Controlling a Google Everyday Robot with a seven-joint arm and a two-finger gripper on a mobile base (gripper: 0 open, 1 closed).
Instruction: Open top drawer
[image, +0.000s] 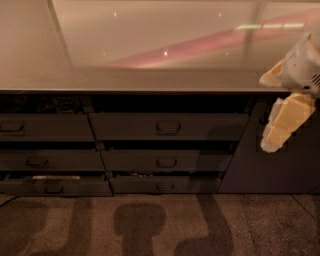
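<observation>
On my feed the top drawer (210, 126) sits in the middle of the frame, directly under the lip of the counter (150, 80). It is the widest dark grey front in the bank. Its small loop handle (168, 127) is at the centre of the front, and nothing is touching it. A dark band shows between the drawer's upper edge and the counter lip, and I cannot tell from here how far out the front stands.

The gripper (272, 137) hangs at the right edge of the frame, a pale cream shape tilted down and to the left below the white arm (302, 62). It is in front of the plain dark cabinet panel (280, 170), just past the right end of the top drawer and well apart from the handle. The claw is apart.

Two slimmer fronts (165, 162) stack beneath the top drawer. A narrower column of drawers (45, 127) runs down the left side, and its lowest one shows a pale strip (56, 177) along its top. Soft shadows (140, 220) fall on the floor (280, 225) in the lower part of the frame.
</observation>
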